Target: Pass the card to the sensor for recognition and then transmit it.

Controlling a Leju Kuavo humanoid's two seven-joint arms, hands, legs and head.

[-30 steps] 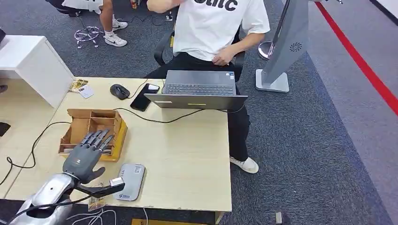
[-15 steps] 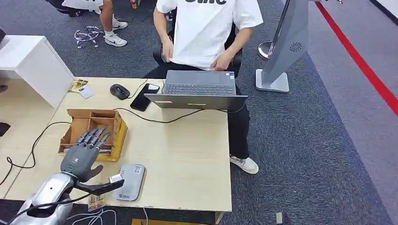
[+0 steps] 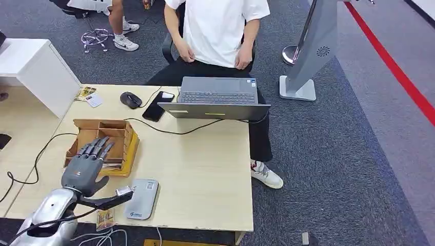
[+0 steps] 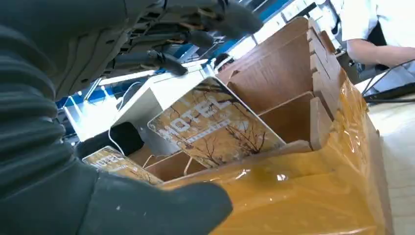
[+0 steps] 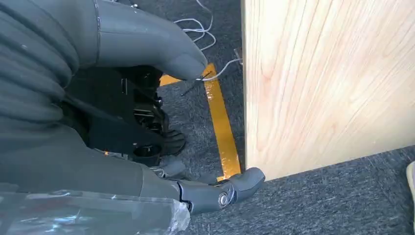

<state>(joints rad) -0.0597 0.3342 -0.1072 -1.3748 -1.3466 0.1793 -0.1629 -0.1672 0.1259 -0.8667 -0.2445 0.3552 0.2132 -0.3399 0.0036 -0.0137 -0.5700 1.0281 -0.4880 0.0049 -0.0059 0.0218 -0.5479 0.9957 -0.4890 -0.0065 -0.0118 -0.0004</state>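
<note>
While hovering the left robot hand point(image 3: 84, 168) over the box point(image 3: 129, 134) at 9 o'clock on the surface point(image 3: 205, 164), fingers spread, holding nothing. Eyeing the card point(image 4: 215, 125) leaning in a compartment. Judging it light, stiff and slick: probably pinching the exposed upper edge, faces between thumb and finger. Drifting toward 9 o'clock since a second ago. Hanging the right robot hand point(image 5: 132, 127) loosely open beside the surface's edge.

a tan hotel card point(image 4: 215, 125) stands tilted in the wooden box point(image 4: 293, 73); grey sensor point(image 3: 141, 198) nearby.
</note>
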